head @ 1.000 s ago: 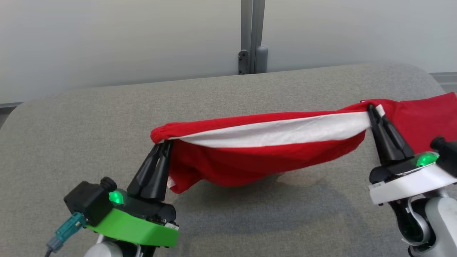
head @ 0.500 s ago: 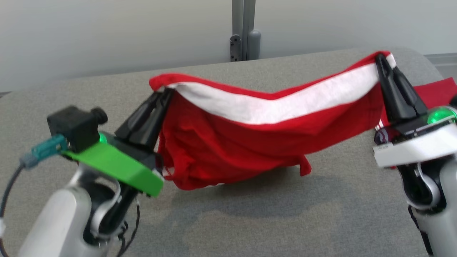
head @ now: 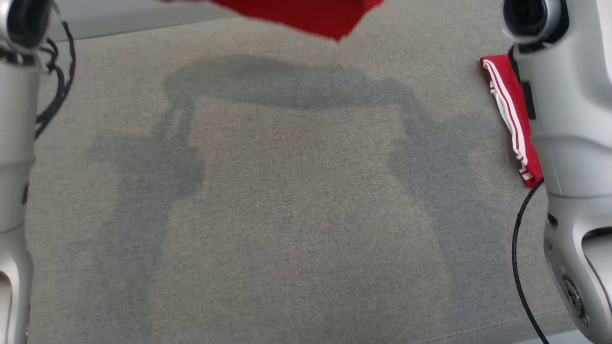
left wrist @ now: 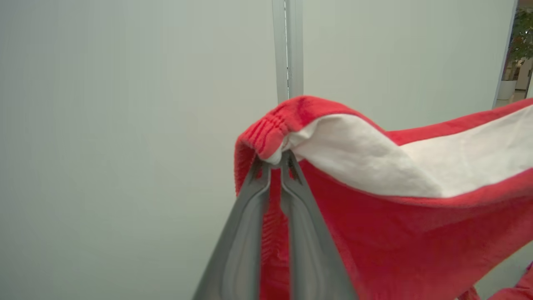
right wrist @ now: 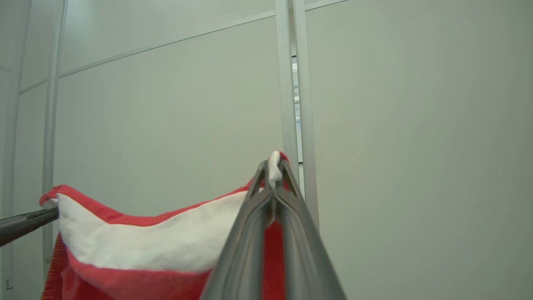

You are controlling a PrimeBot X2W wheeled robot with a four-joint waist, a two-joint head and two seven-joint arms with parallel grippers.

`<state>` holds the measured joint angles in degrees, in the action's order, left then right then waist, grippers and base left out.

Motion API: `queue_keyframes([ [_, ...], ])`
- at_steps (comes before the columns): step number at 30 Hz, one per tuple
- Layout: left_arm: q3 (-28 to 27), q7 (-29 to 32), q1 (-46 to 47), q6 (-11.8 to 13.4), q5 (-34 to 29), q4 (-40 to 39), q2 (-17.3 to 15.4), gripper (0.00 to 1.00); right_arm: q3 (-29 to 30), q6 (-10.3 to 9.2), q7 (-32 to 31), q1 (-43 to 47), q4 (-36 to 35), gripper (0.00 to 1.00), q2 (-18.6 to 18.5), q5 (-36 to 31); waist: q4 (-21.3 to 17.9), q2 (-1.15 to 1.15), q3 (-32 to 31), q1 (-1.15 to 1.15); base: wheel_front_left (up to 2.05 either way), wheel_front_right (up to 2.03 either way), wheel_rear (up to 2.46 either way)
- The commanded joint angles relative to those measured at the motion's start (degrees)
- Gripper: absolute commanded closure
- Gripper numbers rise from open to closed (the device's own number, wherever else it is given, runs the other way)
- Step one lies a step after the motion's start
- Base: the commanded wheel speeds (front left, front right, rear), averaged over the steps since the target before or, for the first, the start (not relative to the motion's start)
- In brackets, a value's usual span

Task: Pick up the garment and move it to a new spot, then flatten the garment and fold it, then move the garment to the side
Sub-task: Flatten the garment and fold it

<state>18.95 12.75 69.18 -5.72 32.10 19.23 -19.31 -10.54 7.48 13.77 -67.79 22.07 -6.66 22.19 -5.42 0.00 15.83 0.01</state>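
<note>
Garment (left wrist: 416, 233) pinched by left hand (left wrist: 275, 160) and right hand (right wrist: 273, 166), seemingly above grey fabric surface (head: 287, 215), pale wall panels (right wrist: 416, 125)

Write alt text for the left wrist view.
The left gripper is shut on the gathered red edge of a garment, red with a broad white band, which stretches away to the right. Behind is a pale wall with a vertical post.

Bench (head: 296, 215) centre: lying bare, leaving wide passage between left forearm (head: 14, 143) and right forearm (head: 569, 119).
Far side: garment (head: 306, 16) hanging above the surface, obstructing overhead approach.
Right edge: striped cloth (head: 509, 114) lying beside the right forearm, narrowing access.
</note>
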Motion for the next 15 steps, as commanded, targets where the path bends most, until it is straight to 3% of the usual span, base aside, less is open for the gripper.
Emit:
queue_keyframes([
  [1,0.05,-1.31,1.93,-0.3,-0.53,2.3,0.15,1.0,-0.08,0.02,0.64,-1.55,1.86,1.0,1.08,-0.79,-4.05,0.0,6.68,-0.01,0.0,0.0,0.0],
  [5,0.99,-4.11,4.98,-1.01,-0.52,8.91,0.31,1.0,-2.98,0.02,1.37,-2.74,6.26,1.0,2.98,-0.16,-4.78,0.0,10.97,-0.01,0.0,0.0,0.0],
  [9,1.31,-7.02,2.19,-1.33,0.81,15.06,0.08,1.0,-6.54,0.02,1.41,0.6,8.87,1.0,3.47,1.13,-4.75,0.0,14.52,-0.01,0.0,0.0,0.0],
  [15,1.93,-11.21,-3.49,-1.71,4.61,20.48,0.43,1.0,-7.54,0.02,1.45,7.96,7.7,1.0,3.69,3.0,-4.29,0.0,16.56,-0.01,0.0,0.0,0.0],
])
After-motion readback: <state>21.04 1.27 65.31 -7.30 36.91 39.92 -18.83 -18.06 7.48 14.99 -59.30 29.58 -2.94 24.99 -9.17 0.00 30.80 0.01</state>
